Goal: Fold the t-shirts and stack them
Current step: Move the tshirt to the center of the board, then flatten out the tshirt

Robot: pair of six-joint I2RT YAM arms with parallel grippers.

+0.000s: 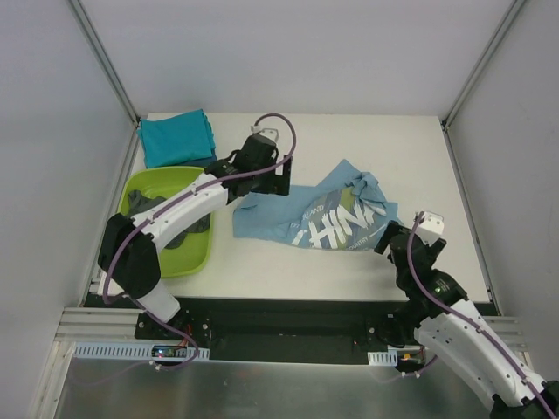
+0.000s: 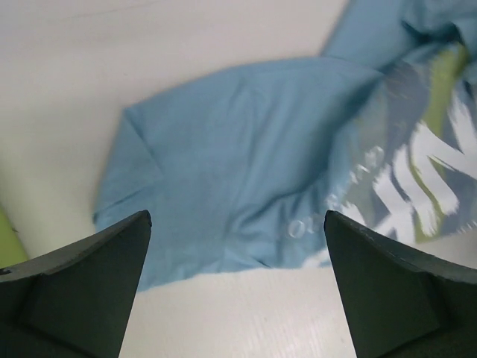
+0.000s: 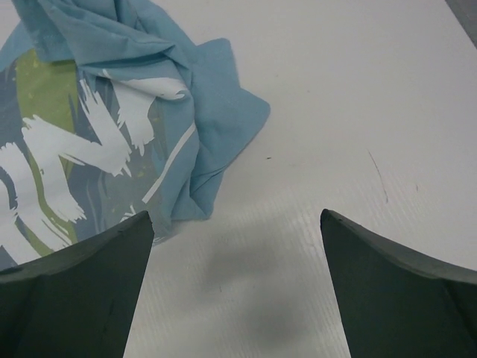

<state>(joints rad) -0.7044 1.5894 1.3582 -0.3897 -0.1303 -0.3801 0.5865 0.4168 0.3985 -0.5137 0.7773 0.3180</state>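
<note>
A light blue t-shirt [image 1: 325, 215] with white and green lettering lies crumpled and part spread at the table's middle. It also shows in the left wrist view [image 2: 246, 156] and the right wrist view [image 3: 149, 97]. My left gripper [image 1: 278, 182] [image 2: 237, 218] is open and empty, hovering over the shirt's left plain part. My right gripper [image 1: 387, 236] [image 3: 235, 215] is open and empty, just off the shirt's bunched right edge over bare table. A folded teal t-shirt [image 1: 177, 138] lies at the back left. A dark grey t-shirt [image 1: 194, 232] lies in the tub.
A lime-green plastic tub [image 1: 154, 180] stands at the left under my left arm. Grey walls and metal posts close in the table on three sides. White table shows to the right of the blue shirt [image 1: 437, 166].
</note>
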